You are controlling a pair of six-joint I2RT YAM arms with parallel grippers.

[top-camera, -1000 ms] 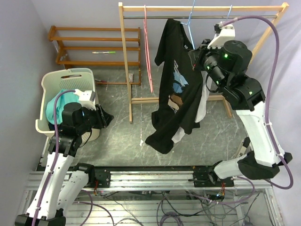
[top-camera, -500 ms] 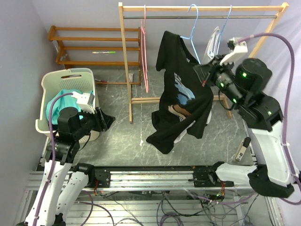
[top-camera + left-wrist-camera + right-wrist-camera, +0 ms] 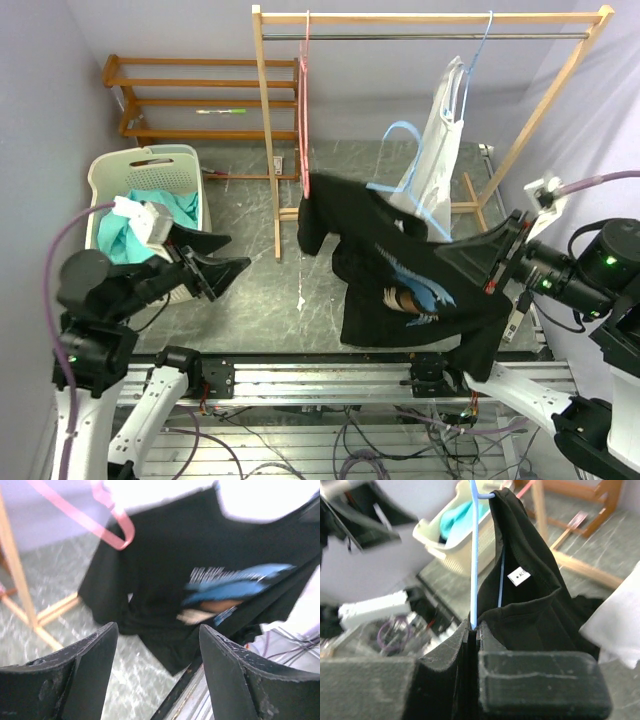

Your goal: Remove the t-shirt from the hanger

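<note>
Right wrist view: the blue hanger (image 3: 474, 555) was pinched in the right hand (image 3: 474, 632); the limp, light t-shirt (image 3: 532, 605) was judged graspable at the collar just beyond.

Top view: fixed, high at near side, tilted down and forward, wide; rack (image 3: 430, 15) along frame top, basket (image 3: 180, 152) upper left.
Left wrist view: close behind left gripper (image 3: 157, 627) at frame bottom, facing shirt (image 3: 150, 555); blurred.
Right wrist view: very near right gripper (image 3: 474, 630), hanger (image 3: 475, 555) up centre, basket beyond at upper left.
Shirt in all three views; basket in top and right wrist.
</note>
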